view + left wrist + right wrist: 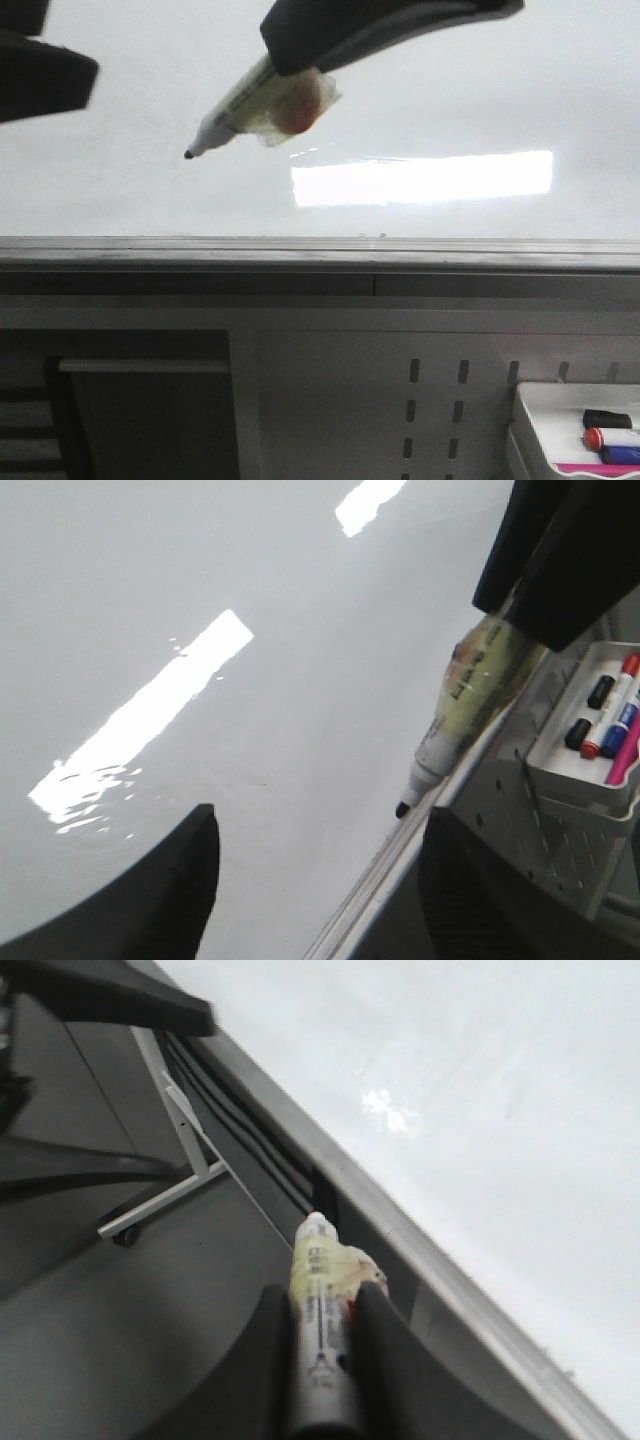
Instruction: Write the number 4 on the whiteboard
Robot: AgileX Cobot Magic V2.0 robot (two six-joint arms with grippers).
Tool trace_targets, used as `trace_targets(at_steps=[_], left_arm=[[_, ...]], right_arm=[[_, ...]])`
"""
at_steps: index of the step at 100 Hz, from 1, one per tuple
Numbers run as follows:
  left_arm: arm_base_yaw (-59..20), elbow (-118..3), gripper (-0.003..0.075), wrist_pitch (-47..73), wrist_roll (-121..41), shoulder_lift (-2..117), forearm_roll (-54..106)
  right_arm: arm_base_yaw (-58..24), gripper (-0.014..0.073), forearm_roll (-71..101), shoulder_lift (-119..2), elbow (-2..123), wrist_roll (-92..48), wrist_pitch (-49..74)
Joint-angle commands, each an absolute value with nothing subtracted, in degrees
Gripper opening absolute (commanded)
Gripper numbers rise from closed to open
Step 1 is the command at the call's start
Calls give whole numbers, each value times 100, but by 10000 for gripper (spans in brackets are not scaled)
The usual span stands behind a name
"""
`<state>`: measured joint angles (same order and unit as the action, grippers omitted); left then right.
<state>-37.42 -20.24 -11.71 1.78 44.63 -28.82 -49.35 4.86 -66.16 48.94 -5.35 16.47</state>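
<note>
Right gripper [322,1335] clenched on marker [240,105] w/ unreadable label print, tip over blank whiteboard [120,190]; left gripper [310,880] agape.

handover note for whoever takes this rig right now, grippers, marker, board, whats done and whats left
Right gripper: shut on the marker, tip uncapped and pointing down-left toward the whiteboard.
Left gripper: open and holding nothing, over the board near its edge rail.
Marker tip: close to the board; contact cannot be confirmed from these views.
Small tray at the lower right holds spare markers.
Done: marker picked up and brought over the board.
Left: the whole number 4; no stroke is visible on the board.
</note>
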Motion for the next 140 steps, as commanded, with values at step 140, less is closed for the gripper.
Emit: trace_targets(at_steps=[140], left_arm=[[-2908,-2168,409,-818,238,3243,-1657]], right_arm=[[-3873,-64,136,-7600,6779,-566,2284]])
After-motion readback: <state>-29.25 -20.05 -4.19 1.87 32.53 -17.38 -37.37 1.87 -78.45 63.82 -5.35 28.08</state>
